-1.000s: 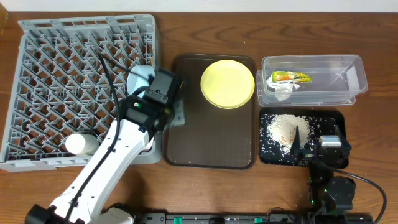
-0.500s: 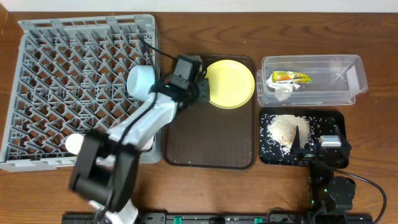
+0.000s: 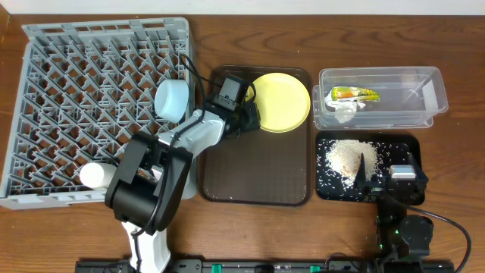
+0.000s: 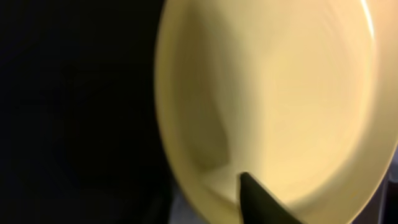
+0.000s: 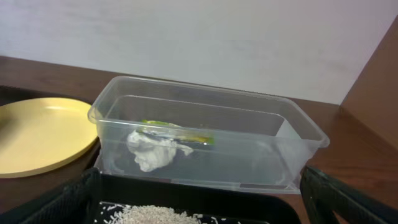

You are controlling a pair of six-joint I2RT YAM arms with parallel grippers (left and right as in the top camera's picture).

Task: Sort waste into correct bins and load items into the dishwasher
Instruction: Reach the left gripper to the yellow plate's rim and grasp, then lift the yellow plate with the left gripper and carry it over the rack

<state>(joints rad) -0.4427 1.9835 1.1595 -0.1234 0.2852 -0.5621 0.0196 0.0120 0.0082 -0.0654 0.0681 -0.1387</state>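
The pale yellow plate (image 3: pixel 282 101) lies at the back of the dark brown serving tray and fills the left wrist view (image 4: pixel 280 93). My left gripper (image 3: pixel 248 115) is at the plate's left rim. One finger lies on the plate's inner side (image 4: pixel 264 202); the other is hidden in the dark. The jaws look closed down on the rim. The light blue bowl (image 3: pixel 170 98) and white cup (image 3: pixel 98 176) sit in the grey rack (image 3: pixel 68 68). My right gripper (image 3: pixel 388 171) rests open and empty over the black tray (image 3: pixel 405 145), in front of the crumbs (image 3: pixel 347 157). The wrapper (image 3: pixel 352 94) and tissue (image 3: pixel 342 110) lie in the clear tub (image 3: pixel 424 95). The chopsticks and white-pink bowl are out of view.
The dark brown serving tray (image 3: pixel 254 171) lies between the rack and the bins. My left arm reaches across the rack's right edge and the tray's left side. In the right wrist view the tub (image 5: pixel 292 143) stands just behind the black tray (image 5: pixel 205 202).
My left gripper has moved right from the rack, leaving the light blue bowl there, and has come down to the plate's left rim. The plate and right arm have not moved.
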